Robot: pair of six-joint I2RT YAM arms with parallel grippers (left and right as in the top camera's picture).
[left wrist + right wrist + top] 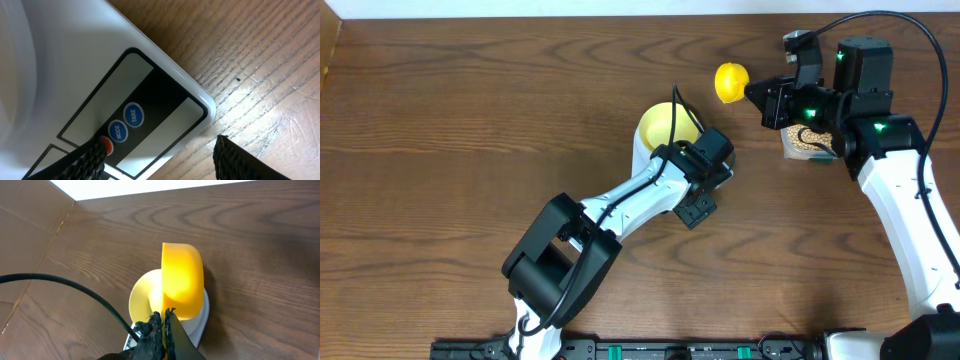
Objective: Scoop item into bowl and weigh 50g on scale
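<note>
The pale-yellow bowl (pixel 663 123) sits on the white scale (pixel 642 160), which my left arm mostly hides. In the left wrist view the scale's front panel (pixel 165 107) shows blue MODE and TARE buttons and a red button. My left gripper (pixel 161 146) is open. One fingertip is over the red button and the other is over the table. My right gripper (pixel 766 96) is shut on the handle of a bright yellow scoop (pixel 731 82), held in the air to the right of the bowl. The right wrist view shows the scoop (pixel 182 280) above the bowl (pixel 142 297). Tan beans (pixel 807 143) lie in a clear tub under the right arm.
The clear tub (pixel 790 148) stands at the right, partly hidden by the right wrist. A black cable (pixel 682 112) crosses over the bowl. Bare wooden tabletop (pixel 460 120) spreads to the left. A pale wall edge runs along the far side.
</note>
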